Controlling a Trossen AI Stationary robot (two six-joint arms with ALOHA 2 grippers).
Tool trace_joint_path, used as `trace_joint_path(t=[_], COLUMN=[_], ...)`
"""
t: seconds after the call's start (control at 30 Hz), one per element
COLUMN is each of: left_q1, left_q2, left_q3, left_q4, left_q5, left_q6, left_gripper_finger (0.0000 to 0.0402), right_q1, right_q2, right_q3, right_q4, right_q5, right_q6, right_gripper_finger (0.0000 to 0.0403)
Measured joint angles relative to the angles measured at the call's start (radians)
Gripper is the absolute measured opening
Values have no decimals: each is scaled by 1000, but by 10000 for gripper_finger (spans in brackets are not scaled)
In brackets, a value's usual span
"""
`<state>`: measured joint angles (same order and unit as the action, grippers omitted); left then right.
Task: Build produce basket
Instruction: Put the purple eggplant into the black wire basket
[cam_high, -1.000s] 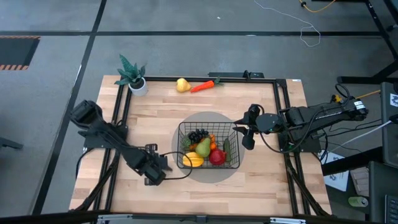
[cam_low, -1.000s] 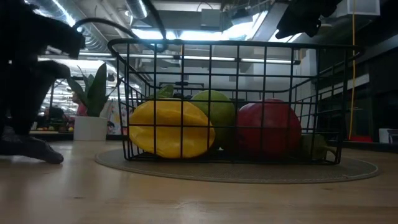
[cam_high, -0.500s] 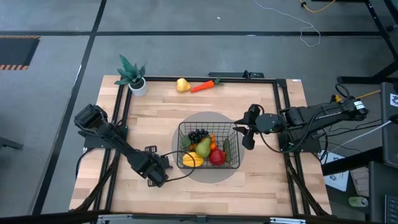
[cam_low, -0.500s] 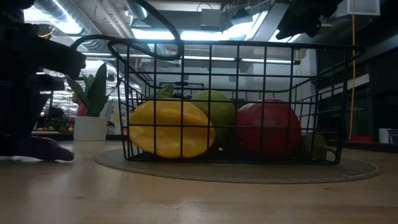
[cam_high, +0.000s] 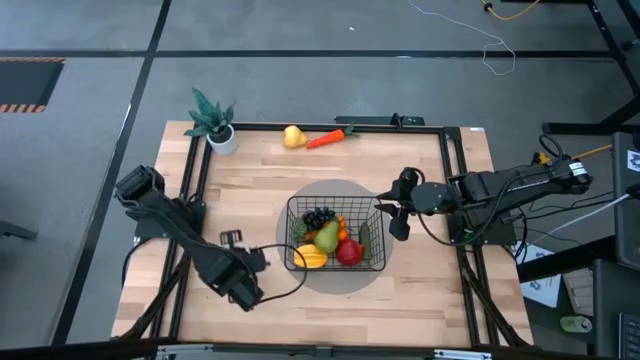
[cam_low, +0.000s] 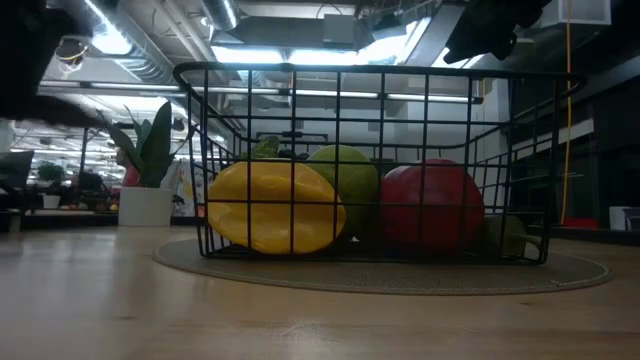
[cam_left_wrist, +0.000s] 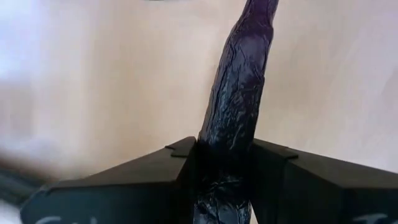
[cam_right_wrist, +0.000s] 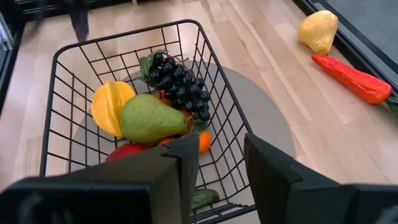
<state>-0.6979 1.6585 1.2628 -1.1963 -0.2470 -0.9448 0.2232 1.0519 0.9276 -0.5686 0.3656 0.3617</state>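
Observation:
The black wire basket (cam_high: 335, 237) stands on a round grey mat mid-table. It holds dark grapes (cam_right_wrist: 177, 84), a green pear (cam_right_wrist: 152, 118), a yellow star fruit (cam_low: 272, 207), a red apple (cam_low: 432, 205), an orange and a cucumber. My left gripper (cam_high: 248, 263) is near the table's front left, raised, shut on a dark purple eggplant (cam_left_wrist: 239, 99). My right gripper (cam_high: 398, 218) hovers open and empty over the basket's right rim; its fingers show in the right wrist view (cam_right_wrist: 217, 168). A yellow pear (cam_high: 293, 136) and an orange carrot (cam_high: 326, 139) lie at the far edge. My left gripper pinches the eggplant between its two fingers (cam_left_wrist: 180, 168), on its sides (cam_left_wrist: 227, 155). The eggplant lies along the fingers and its slim end (cam_left_wrist: 258, 12) sticks out ahead past the tips. In the low view nothing of it rests on the table.
A small potted plant (cam_high: 213, 122) in a white pot stands at the far left corner. A black metal frame (cam_high: 452, 180) runs around the tabletop. Bare wood lies left of the basket and along the front edge.
My left gripper has risen from the tabletop with the eggplant and drawn a little toward the near left corner. In the low view the dark shape that lay on the table at the left is gone. My right arm has kept still.

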Motion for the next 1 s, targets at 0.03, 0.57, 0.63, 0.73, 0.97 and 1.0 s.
trace_joint_path(t=[0.03, 0.57, 0.63, 0.73, 0.97, 1.0], left_q1=[-8, 250, 305, 369, 418, 417], left_q2=[0, 7, 28, 70, 139, 145], left_q3=[45, 359, 360, 359, 357, 358], left_q4=[-69, 224, 385, 509, 465, 472], left_q5=[-23, -489, -362, -220, -149, -141], left_q6=[-13, 443, 581, 671, 637, 638], left_gripper_finger=[73, 73, 73, 73, 127, 143], right_q1=[0, 0, -1, 0, 0, 0], right_q2=[0, 0, 0, -1, -1, -1], right_q3=[0, 0, 0, 0, -1, -1], right_q4=[0, -5, -18, -52, -146, -160], right_q5=[0, 230, 300, 321, 263, 263], right_q6=[0, 91, 107, 109, 161, 164], right_gripper_finger=[119, 119, 119, 119, 119, 119])
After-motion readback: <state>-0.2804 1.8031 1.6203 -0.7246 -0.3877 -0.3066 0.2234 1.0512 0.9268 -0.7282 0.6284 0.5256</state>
